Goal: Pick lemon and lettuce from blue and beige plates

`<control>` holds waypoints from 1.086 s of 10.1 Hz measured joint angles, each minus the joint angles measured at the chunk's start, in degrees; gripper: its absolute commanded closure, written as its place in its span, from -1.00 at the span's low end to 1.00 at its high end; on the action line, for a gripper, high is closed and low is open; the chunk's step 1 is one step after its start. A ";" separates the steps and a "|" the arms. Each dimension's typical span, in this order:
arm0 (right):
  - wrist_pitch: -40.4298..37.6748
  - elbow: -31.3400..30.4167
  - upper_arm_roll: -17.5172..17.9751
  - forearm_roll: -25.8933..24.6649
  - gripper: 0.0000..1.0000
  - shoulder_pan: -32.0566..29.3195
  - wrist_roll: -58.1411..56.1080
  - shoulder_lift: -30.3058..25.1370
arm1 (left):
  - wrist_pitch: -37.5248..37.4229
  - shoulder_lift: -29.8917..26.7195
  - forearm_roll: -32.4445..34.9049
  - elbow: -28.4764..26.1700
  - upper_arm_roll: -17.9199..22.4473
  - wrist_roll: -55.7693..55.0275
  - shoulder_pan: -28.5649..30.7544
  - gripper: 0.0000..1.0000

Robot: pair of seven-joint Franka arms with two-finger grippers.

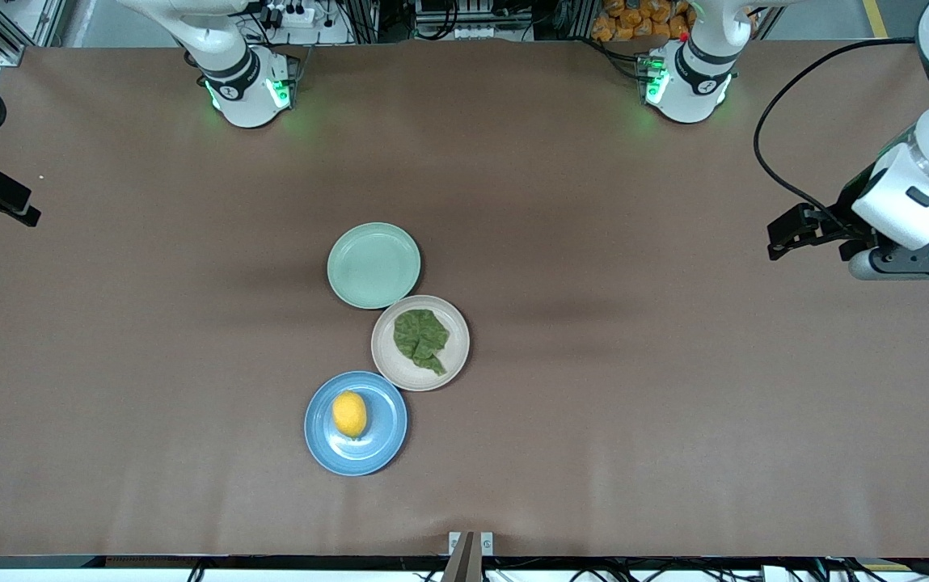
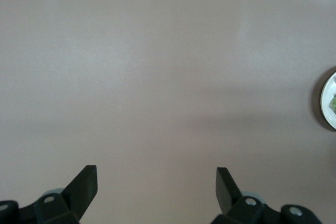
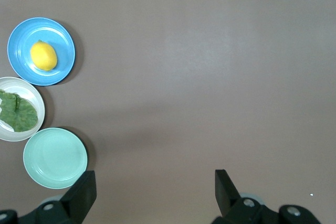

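Nearest the front camera: round, shallow sky-blue plate (image 1: pixel 314 420), carrying small oval yellow lemon with dimpled skin (image 1: pixel 349 414) near its middle. Just farther from the camera and slightly toward the left arm's end: pale beige round plate (image 1: pixel 383 356), rim touching or nearly touching the blue one, with dark green wrinkled lettuce leaf (image 1: pixel 421 338) lying flat across it. Farther again: pale mint-green round plate (image 1: pixel 373 265), rim meeting the beige plate's edge. All three set on brown matte table surface (image 1: pixel 593 420), roughly at mid-table.

Left gripper (image 1: pixel 779 234) up in the air over bare tabletop at the left arm's end, well apart from the plates; fingers (image 2: pixel 84 184) spread wide, holding nothing. Only a sliver of the beige plate at the edge of the left wrist view.

Right gripper (image 1: pixel 23 212) over the table's edge at the right arm's end, likewise well apart from the plates; fingers (image 3: pixel 84 192) spread wide, holding nothing. Whole row of plates visible in the right wrist view, lemon and lettuce untouched on blue and beige.
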 measured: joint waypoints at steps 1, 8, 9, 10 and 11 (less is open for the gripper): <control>0.03 0.00 -0.01 0.00 -1.00 -0.03 0.00 0.00 | 0.03 0.42 0.00 -0.02 -0.01 0.00 -0.30 -1.00; 1.76 -2.42 0.38 0.01 -1.00 0.16 0.00 0.03 | 0.18 2.33 0.00 -0.09 -0.10 -1.31 -2.16 -1.00; 1.98 -2.96 0.40 0.01 -1.00 0.17 0.00 0.03 | 0.21 2.64 0.00 -0.10 -0.10 -1.82 -2.48 -1.00; 1.98 -3.10 0.43 0.01 -1.00 0.17 0.00 0.02 | 0.26 3.00 0.00 -0.09 -0.10 -2.17 -2.73 -1.00; 1.99 -3.18 0.48 0.02 -1.00 0.23 0.00 0.02 | 0.28 3.46 0.00 -0.10 -0.11 -2.29 -3.06 -1.00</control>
